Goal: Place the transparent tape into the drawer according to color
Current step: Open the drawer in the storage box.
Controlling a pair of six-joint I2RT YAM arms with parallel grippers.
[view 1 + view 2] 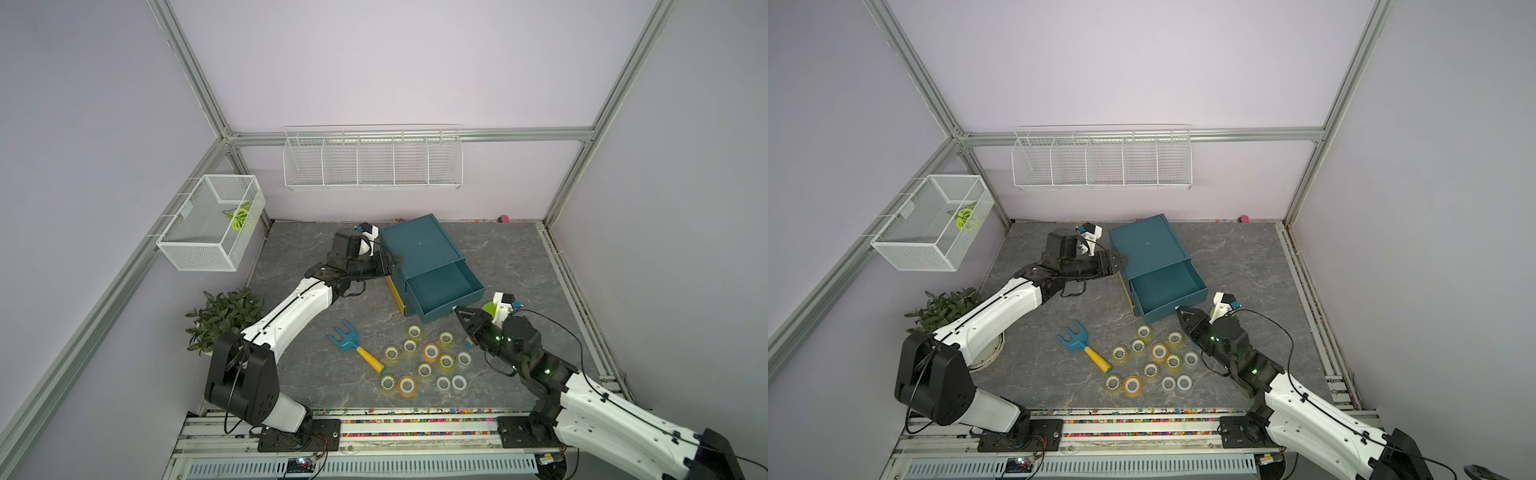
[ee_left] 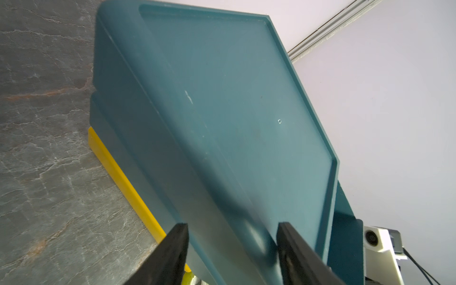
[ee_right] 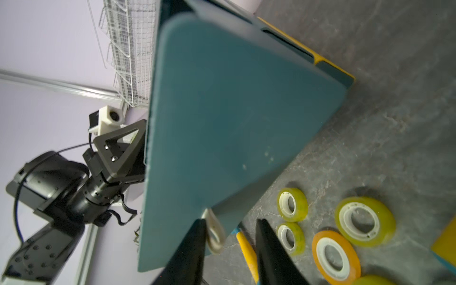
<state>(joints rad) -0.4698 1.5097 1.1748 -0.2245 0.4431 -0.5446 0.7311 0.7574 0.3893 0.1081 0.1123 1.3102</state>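
Note:
Several small transparent tape rolls [image 1: 428, 361] lie in a cluster on the grey floor in front of a teal drawer cabinet [image 1: 419, 241]. Most are yellow-green [image 3: 365, 222], two are orange [image 1: 431, 352] and three are whitish clear [image 1: 459, 383]. The top drawer [image 1: 440, 284] is pulled out and holds nothing. My right gripper [image 3: 232, 220] is open at the drawer's front corner, and the white pull tab [image 3: 214, 232] hangs beside one finger. My left gripper [image 2: 233, 224] is open, straddling the cabinet's upper left edge [image 1: 392, 262].
A blue toy rake with a yellow handle [image 1: 357, 347] lies left of the rolls. A potted plant [image 1: 224, 316] stands at the left edge. A wire basket [image 1: 208, 224] hangs on the left wall and a wire rack [image 1: 372, 160] on the back wall.

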